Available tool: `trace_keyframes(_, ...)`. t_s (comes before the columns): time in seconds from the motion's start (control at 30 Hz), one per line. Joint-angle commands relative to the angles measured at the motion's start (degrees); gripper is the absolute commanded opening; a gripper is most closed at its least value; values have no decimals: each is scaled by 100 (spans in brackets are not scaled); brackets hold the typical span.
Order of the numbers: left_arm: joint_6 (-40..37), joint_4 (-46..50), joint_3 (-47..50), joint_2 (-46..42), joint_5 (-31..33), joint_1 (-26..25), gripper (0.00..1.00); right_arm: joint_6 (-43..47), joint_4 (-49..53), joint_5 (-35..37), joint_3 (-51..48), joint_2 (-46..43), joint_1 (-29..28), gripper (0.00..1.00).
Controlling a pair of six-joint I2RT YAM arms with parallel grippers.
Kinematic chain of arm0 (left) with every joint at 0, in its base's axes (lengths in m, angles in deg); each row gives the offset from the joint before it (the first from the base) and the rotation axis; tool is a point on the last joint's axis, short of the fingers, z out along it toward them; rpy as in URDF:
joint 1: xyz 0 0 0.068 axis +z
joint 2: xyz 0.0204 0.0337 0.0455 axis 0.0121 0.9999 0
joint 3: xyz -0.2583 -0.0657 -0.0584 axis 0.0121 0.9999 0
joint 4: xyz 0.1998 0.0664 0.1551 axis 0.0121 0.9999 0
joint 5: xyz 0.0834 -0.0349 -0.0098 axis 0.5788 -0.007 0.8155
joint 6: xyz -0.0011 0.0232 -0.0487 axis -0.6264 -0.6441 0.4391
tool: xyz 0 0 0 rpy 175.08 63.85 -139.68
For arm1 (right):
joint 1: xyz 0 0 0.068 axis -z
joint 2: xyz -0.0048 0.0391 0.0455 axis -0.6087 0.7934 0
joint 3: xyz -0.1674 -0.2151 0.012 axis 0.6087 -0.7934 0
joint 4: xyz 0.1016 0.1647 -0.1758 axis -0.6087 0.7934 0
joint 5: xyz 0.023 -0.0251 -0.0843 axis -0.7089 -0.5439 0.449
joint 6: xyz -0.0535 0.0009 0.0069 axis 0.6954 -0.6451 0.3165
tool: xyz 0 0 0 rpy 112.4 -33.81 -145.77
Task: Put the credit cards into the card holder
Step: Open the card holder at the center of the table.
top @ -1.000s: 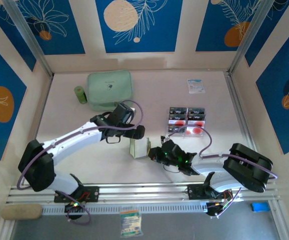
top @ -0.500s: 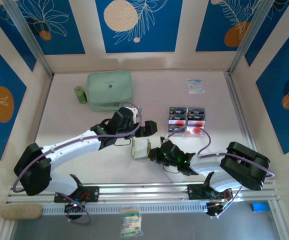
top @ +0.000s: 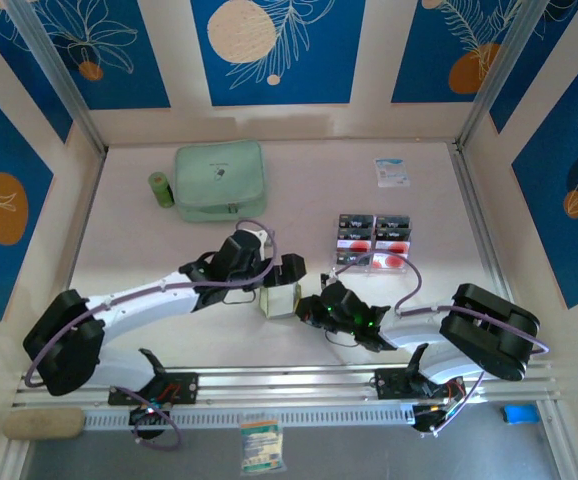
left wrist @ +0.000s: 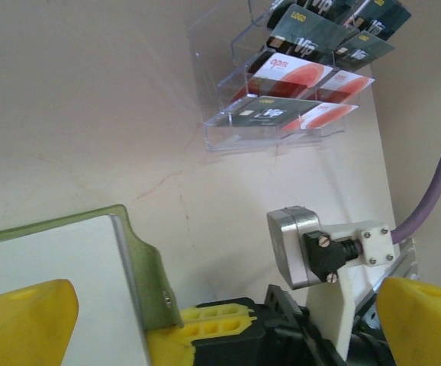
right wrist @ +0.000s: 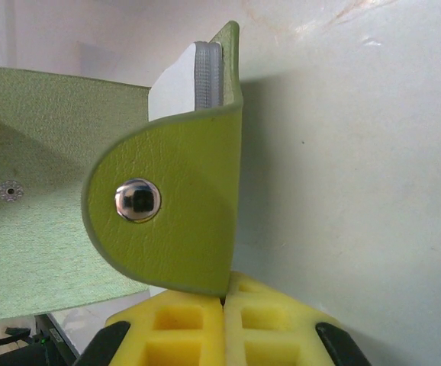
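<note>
card holder stands open on its edge mid-table, olive outside, pale grey inside. right gripper has its yellow pads pinched tight on the lower edge of the flap, just under the snap button.

left gripper hangs over the holder's far side, yellow fingertips spread wide. Can't tell if it touches the holder.

credit cards, black VIP and pale with red blobs, sit in a clear tiered rack, near the holder on its far right, apart from it.

Table is pale beige and matte, with faint scuffs. Walls are cream with blue panels carrying white leaf lines and orange/cream discs. Aluminium posts in the back corners, aluminium rail along the near edge.

Back left: mint-green zip case, small green cylinder just beside it. Back right: white-and-blue packet.
</note>
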Motion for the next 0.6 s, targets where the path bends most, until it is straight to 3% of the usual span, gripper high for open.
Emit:
trace_keyframes(0.0, -244, 254, 221, -235, 281, 111, 100, -100, -34, 210, 69, 61, -39, 0)
trace_keyframes(0.5, -1226, 611, 592, -137, 851, 277, 100, 36, 118, 1, 138, 83, 80, 1)
trace_keyframes(0.57, -1350, 645, 604, -120, 919, 281, 100, 144, 338, -87, 164, -104, 167, 10)
